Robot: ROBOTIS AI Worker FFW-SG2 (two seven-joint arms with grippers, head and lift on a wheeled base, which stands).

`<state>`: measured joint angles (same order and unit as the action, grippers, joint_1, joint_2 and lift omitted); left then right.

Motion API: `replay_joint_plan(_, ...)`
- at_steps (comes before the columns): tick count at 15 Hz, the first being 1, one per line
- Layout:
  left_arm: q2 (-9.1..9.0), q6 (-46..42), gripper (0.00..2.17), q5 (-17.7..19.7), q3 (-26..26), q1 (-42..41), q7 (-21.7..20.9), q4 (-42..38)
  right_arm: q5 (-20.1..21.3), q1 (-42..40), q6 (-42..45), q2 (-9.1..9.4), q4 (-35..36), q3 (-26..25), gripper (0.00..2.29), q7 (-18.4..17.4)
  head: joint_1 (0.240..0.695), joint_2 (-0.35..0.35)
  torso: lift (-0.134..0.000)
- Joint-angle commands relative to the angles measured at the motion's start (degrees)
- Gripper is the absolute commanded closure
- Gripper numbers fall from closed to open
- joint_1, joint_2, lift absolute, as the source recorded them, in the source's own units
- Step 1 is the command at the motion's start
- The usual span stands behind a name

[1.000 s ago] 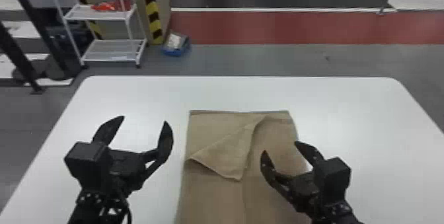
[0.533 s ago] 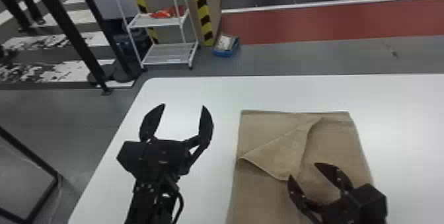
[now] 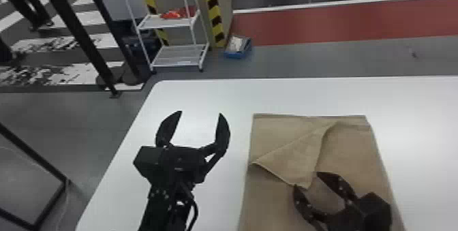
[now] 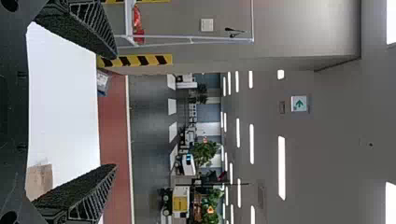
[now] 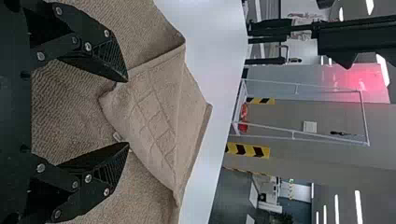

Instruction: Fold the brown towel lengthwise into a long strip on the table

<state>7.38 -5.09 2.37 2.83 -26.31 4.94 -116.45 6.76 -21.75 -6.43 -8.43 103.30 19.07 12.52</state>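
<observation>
Farther off, a blue bin (image 3: 235, 55) with pale contents (image 3: 235, 44), left gripper (image 3: 200, 112) spread and right gripper (image 3: 306, 180) closing.

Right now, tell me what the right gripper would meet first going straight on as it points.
Most likely the folded-over flap of the brown towel, just ahead of the closing right gripper, though the gripper's height is unclear, so it could pass above.

Brown towel (image 3: 283, 199) on white table (image 3: 201, 102)
</observation>
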Motion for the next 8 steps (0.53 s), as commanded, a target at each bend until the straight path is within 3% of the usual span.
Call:
replay_joint_plan(1, 0.00, -0.04, 0.05, 0.00, 0.24, 0.03, -0.01, 0.44, 0.62, 0.75, -2.50, 0.25, -0.02, 1.15, 0.48, -0.22, 0.695, 0.251, -0.117)
replay_joint_plan(5, 0.00, 0.13, 0.05, 0.00, 0.16, 0.03, -0.10, 0.52, -0.35, 1.63, -6.54, 0.25, 0.06, 0.97, 0.79, -1.45, 0.695, 0.255, -0.117)
replay_joint_plan(8, 0.00, -0.04, 0.05, 0.00, 0.33, 0.03, -0.10, 0.79, -0.79, 0.75, -5.14, 0.25, 1.21, 0.53, 0.83, -1.80, 0.695, 0.245, -0.117)
